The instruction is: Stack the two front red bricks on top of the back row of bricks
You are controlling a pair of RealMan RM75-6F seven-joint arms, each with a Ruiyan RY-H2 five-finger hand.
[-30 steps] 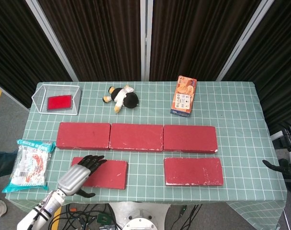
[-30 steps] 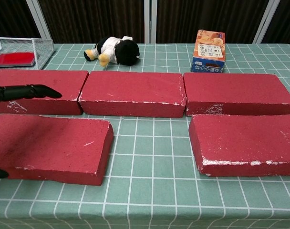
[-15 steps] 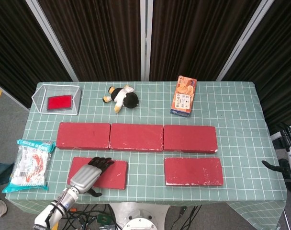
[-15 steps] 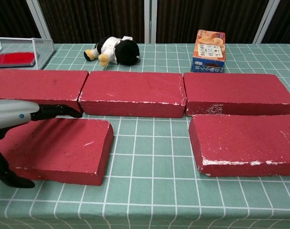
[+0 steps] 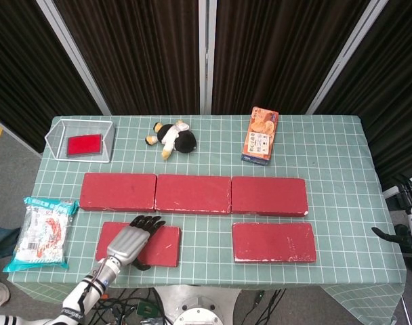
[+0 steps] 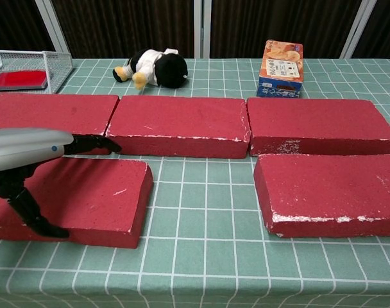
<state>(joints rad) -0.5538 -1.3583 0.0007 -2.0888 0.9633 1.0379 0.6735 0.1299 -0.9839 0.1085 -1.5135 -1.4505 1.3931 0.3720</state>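
While spread, left hand (image 5: 130, 241) straddles front-left brick (image 5: 162, 246) (unlifted).

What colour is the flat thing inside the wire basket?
Red; the flat pad shows best in the head view.

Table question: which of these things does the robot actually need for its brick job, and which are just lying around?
Needed:
front left brick, under the left hand
front right brick
back row of bricks

Lying about:
plush toy
snack box
wire tray holding a red pad
snack packet

Two front bricks (image 5: 274, 242) before back row (image 5: 193, 193), left hand (image 5: 130, 242) over left one
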